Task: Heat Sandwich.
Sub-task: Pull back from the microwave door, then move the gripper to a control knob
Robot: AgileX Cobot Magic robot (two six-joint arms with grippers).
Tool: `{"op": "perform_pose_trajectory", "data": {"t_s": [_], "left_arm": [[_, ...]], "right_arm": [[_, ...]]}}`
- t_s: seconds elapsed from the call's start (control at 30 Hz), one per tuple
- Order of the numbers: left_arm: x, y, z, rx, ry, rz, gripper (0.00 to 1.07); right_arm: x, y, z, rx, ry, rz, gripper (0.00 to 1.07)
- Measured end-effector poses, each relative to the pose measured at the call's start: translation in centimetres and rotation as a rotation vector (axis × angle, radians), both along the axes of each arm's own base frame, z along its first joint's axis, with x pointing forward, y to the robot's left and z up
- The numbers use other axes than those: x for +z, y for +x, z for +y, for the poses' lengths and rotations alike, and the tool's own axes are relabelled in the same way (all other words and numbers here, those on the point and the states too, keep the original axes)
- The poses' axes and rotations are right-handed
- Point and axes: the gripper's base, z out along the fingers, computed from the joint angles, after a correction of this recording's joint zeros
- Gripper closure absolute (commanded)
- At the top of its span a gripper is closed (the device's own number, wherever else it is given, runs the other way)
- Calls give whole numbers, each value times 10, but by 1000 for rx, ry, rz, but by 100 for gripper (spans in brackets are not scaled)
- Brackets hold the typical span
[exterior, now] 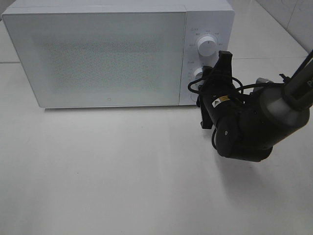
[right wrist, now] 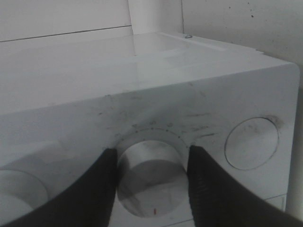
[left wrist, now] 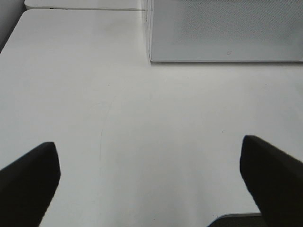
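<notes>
I have the microwave (exterior: 98, 58) at the back of the white table (exterior: 122, 171), its door flush and its dotted front too cloudy for me to see inside. A broad run of tabletop lies in front of the door. The table's rounded far corner and side edge show in my left wrist view, well apart from the microwave's lower front edge.

My left gripper (left wrist: 151, 184) hangs over bare tabletop, jaws spread wide with nothing between them.

My right gripper (right wrist: 151, 151) is up against the control panel at the microwave's right front corner, below the upper knob (exterior: 207, 46). Its fingers (right wrist: 94, 189) sit tight against both sides of the lower knob (right wrist: 151, 184).

No view shows me the sandwich, so I cannot tell where it is, which way it points or how its long axis runs.
</notes>
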Motion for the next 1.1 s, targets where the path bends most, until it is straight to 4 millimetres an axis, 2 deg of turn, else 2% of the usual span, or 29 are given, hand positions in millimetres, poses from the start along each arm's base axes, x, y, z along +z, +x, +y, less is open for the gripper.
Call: {"op": "perform_pose_trajectory", "data": {"t_s": [0.17,0.27,0.3,0.37,0.4,0.47,0.5,0.53,0.57,0.6,0.67,0.9,1.1], "left_arm": [[0,0,0,0,0,0,9],[0,0,0,0,0,0,9],[0,0,0,0,0,0,9],[0,0,0,0,0,0,9],[0,0,0,0,0,0,9],[0,0,0,0,0,0,9],[0,0,0,0,0,0,9],[0,0,0,0,0,0,9],[0,0,0,0,0,0,9],[0,0,0,0,0,0,9],[0,0,0,0,0,0,9],[0,0,0,0,0,0,9],[0,0,0,0,0,0,9]], "right_arm": [[0,0,0,1,-3,0,90],[0,0,0,4,-20,-1,79],[0,0,0,4,-20,-1,79],[0,0,0,2,-23,0,70],[0,0,-1,-2,-23,1,57],[0,0,0,3,-24,1,44],[0,0,0,3,-24,1,44],[0,0,1,12,-25,-3,39],[2,1,4,25,-28,-11,30],[2,1,4,26,-32,-12,27],[2,1,4,27,-36,-11,26],[1,0,4,30,-53,-10,31],[2,-4,3,59,-85,-10,31]]}}
